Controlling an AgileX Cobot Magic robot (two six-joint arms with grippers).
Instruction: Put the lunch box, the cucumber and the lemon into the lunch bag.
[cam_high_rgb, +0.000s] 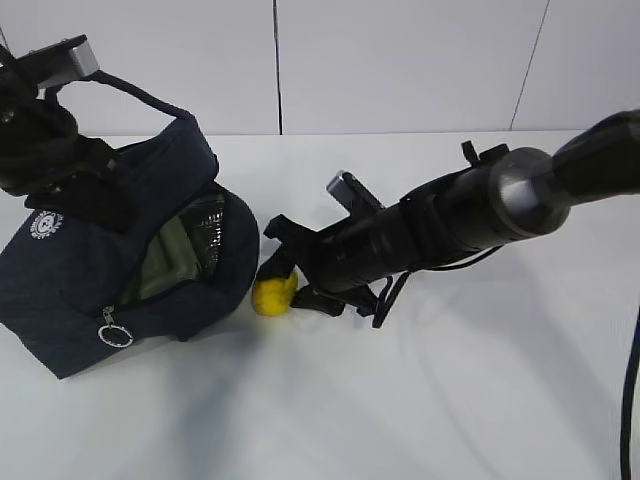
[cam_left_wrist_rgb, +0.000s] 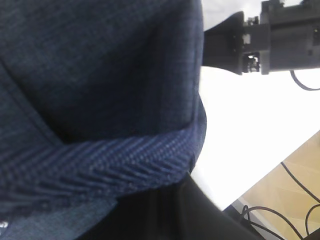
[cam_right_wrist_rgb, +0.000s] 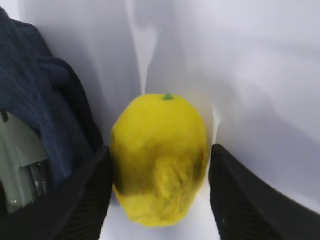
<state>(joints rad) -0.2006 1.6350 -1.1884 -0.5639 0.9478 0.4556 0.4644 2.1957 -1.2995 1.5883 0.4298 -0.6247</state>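
1. The white desk (cam_high_rgb: 450, 400) is seen as a smooth, matte surface; its far edge is met by pale wall panels.
2. The lunch bag (cam_high_rgb: 70, 290) lies at the left of the desk, boxy, of dark navy woven fabric, with a round white logo and a silver ring pull. Its mouth is held agape, showing silver lining and a pale green lid inside, taken to be the lunch box (cam_high_rgb: 165, 262); most of it is hidden. In the left wrist view fabric and a ribbed strap are made out.
3. The left pincer (cam_high_rgb: 95, 165) is buried in the bag's upper fabric; its jaws are hidden, but it is pressed together, and what it pinches cannot be told.
4. The right pincer (cam_right_wrist_rgb: 160, 195) is spread, its ribbed black fingers (cam_right_wrist_rgb: 82, 200) set at either side of the lemon; whether contact is made cannot be told.
5. The lemon (cam_right_wrist_rgb: 159, 159), oval, bright yellow and dimpled, rests on the desk just beside the bag's mouth.
6. The cucumber is not made out.
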